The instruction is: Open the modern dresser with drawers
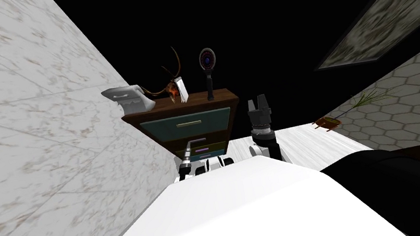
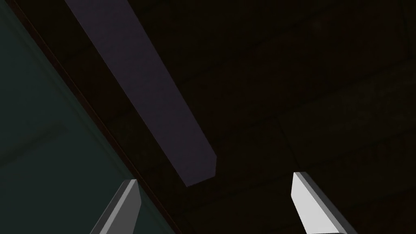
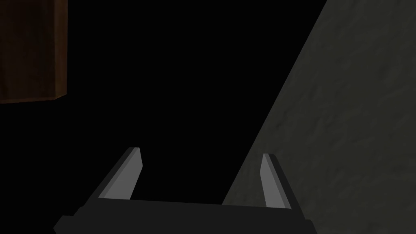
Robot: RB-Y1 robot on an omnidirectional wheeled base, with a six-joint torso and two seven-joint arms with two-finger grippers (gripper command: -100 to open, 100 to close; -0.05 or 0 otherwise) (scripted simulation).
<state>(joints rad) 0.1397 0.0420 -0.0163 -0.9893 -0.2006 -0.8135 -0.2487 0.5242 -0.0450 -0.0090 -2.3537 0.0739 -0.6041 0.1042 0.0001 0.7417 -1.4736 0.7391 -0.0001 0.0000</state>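
The dresser (image 1: 229,101) is dark brown wood with teal drawer fronts and stands against the marbled wall. Its top drawer (image 1: 173,126) has a pale bar handle. A lower drawer (image 1: 214,148) carries a dull purple bar handle (image 1: 202,150). My left gripper (image 1: 196,141) is close in front of that lower drawer. In the left wrist view the purple handle (image 2: 142,89) runs slantwise, and its near end lies just ahead of the gap in my left gripper (image 2: 215,195). The fingers are open and touch nothing. My right gripper (image 1: 258,103) is raised beside the dresser's right edge, open and empty.
On the dresser top stand a white boxy object (image 1: 129,99), an antlered skull (image 1: 169,86) and a round disc on a black stand (image 1: 208,72). A potted plant (image 1: 328,121) lies on the pale floor to the right. A black area lies beyond the dresser.
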